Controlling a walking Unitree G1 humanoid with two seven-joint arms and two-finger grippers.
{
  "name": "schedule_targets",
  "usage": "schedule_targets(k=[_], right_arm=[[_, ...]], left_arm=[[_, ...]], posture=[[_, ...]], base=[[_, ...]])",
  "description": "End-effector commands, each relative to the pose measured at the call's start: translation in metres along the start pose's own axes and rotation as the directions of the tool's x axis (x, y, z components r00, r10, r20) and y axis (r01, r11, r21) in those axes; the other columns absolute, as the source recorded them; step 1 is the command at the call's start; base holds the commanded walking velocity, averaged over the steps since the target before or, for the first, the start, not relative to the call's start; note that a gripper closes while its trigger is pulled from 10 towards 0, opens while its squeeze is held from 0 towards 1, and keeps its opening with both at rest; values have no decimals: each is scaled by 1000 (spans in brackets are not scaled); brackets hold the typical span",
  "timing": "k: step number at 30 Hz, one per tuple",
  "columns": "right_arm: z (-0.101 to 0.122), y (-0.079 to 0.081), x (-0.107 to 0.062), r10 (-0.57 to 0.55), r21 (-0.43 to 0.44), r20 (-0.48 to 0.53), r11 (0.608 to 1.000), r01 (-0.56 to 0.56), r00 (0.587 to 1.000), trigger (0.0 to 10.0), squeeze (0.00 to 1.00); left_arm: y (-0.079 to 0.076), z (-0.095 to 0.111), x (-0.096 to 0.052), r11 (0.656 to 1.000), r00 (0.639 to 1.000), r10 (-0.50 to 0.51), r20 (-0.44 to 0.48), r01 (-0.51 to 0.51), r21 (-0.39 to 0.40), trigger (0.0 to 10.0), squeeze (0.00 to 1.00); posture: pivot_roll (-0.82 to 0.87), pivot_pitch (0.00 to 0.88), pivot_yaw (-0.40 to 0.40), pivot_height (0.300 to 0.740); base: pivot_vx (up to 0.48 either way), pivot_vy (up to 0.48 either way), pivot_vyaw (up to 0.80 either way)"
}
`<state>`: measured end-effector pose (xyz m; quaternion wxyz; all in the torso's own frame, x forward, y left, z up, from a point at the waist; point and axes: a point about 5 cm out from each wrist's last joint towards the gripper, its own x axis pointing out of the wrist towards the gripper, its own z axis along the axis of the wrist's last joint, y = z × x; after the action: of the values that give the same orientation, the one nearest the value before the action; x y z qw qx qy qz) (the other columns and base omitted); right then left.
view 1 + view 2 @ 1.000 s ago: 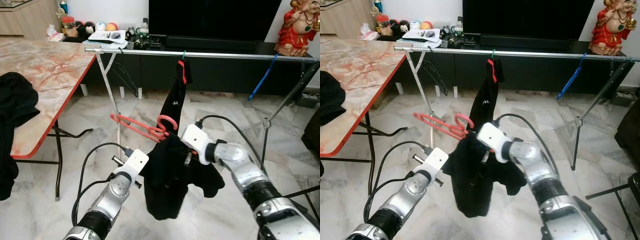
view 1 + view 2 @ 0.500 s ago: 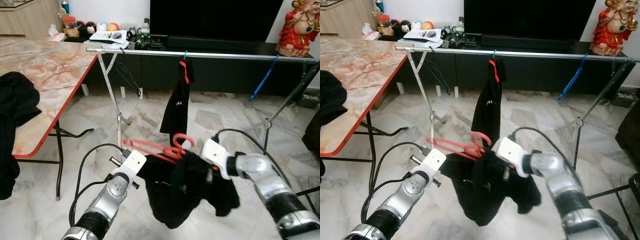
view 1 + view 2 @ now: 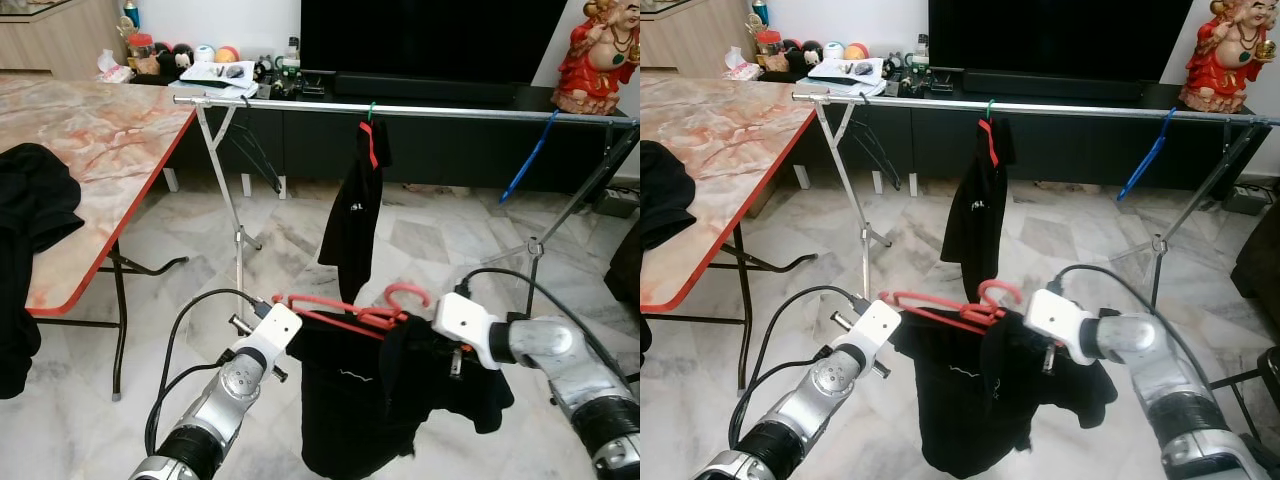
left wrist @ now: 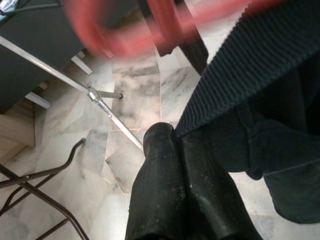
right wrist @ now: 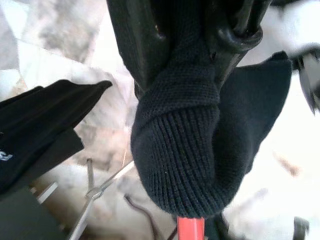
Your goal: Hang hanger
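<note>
At 9 o'clock you had the marble-top table [image 3: 95, 140] with dark clothes [image 3: 30, 215] heaped on its near edge. Your left gripper [image 4: 182, 165] sat at about 7 o'clock, low in front of you, fingers pressed together with the ribbed hem of the black garment [image 3: 355, 400] lying against them; whether cloth was actually nipped between them, cannot tell. The red hanger [image 3: 345, 312] was at dead centre, low, well below the rail, roughly level, hook pointing up near the right wrist, garment drooping off it. Behind it at 12 o'clock ran the steel rail [image 3: 420, 110], with a black top [image 3: 358, 215] already hung and a blue hanger [image 3: 525, 155] further toward 2 o'clock. Your right gripper [image 5: 200, 65] at 4 o'clock was pinching knit fabric bunched over the hanger's end.

Handling, as a guess: hanger light and stiff but thin plastic, so it would twist easily; cloth soft, floppy, likely to slide off an arm if tilted. Best hold looked like the hanger neck just under the hook, not the fabric, keeping the hook free to catch the rail at an open stretch between the black top and blue hanger.
</note>
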<state>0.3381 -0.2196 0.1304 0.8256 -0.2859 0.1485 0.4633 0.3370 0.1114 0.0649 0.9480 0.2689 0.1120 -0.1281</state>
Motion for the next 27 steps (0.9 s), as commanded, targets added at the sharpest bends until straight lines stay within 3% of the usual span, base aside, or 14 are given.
schedule_targets(k=[1, 5, 8, 9, 13, 19, 27], right_arm=[[-1, -20, -35, -119, 50, 48, 992, 117, 992, 10000, 0], [-11, -16, -47, -73, 14, -14, 997, 74, 997, 10000, 0], [-22, -14, -60, -32, -2, -107, 999, 32, 994, 10000, 0], [-30, -13, -67, -13, -20, -179, 1000, 9, 984, 10000, 0], [-37, -11, -76, 13, -20, -234, 1000, -18, 972, 10000, 0], [-34, -4, -77, 80, -13, -210, 996, -85, 974, 10000, 0], [-40, 7, -68, 174, -38, -293, 980, -194, 940, 10000, 0]], left_arm=[[11, -24, -6, 999, 995, 34, -97, -35, -5, 0, 0], [10, -24, -6, 1000, 995, 31, -97, -31, -4, 0, 0], [10, -25, -6, 1000, 995, 28, -97, -28, -2, 0, 0], [11, -25, -7, 1000, 995, 28, -98, -28, 0, 0, 0], [11, -26, -7, 1000, 995, 27, -100, -27, 2, 0, 0], [10, -26, -7, 1000, 995, 22, -100, -22, 4, 0, 0], [10, -25, -7, 1000, 995, 19, -99, -18, 7, 0, 0]], posture=[[-34, 85, -21, 740], [-35, 92, -17, 740], [-40, 97, -14, 740], [-41, 97, -14, 740], [-44, 102, -12, 740], [-45, 105, -8, 740], [-44, 106, -5, 740]], base=[[0, 0, 0], [0, 0, 0], [0, 0, 0], [0, 0, 0], [0, 0, 0], [0, 0, 0], [0, 0, 0]])
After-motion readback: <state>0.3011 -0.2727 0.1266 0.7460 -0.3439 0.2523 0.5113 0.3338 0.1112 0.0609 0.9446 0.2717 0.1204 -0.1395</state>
